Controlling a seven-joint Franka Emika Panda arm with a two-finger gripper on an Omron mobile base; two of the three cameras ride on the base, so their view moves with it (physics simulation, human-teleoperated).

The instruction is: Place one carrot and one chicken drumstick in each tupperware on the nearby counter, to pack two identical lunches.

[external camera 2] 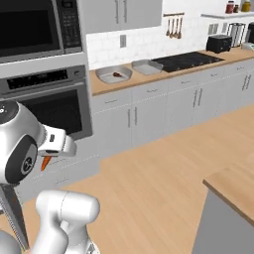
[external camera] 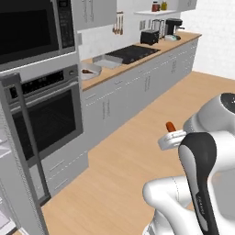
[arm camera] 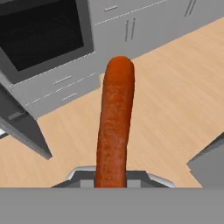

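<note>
A: Between the gripper (arm camera: 111, 181) jaws a carrot (arm camera: 114, 122) is pinched, and it is carried high over the wooden floor (external camera 2: 163, 168). In the hand view the carrot is seen standing crosswise to the gripper, thick end away.

B: Where is the target found from there?

A: On the desk (external camera 2: 163, 74), beside the oven (external camera 2: 49, 106), the wide tupperware (external camera 2: 114, 74) is seen, with a small dark thing already inside; what it is cannot be told. Just beside it, toward the black stovetop (external camera 2: 186, 60), the smaller rectangular tupperware (external camera 2: 147, 66) is placed.

B: So the distance is judged how?

A: The two containers are well apart from the gripper, ahead and across the open floor. In the left base view the orange tip of the carrot (external camera: 170, 126) is seen near the white wrist, while the wide tupperware (external camera: 90, 71) is far up and to the left on the desk (external camera: 137, 64).

B: What is called for by the coming move?

A: Probably the carrot must be brought forward over the desk edge and turned down, so that its long axis is laid along a container. Which container is meant first cannot be decided from here.
</note>
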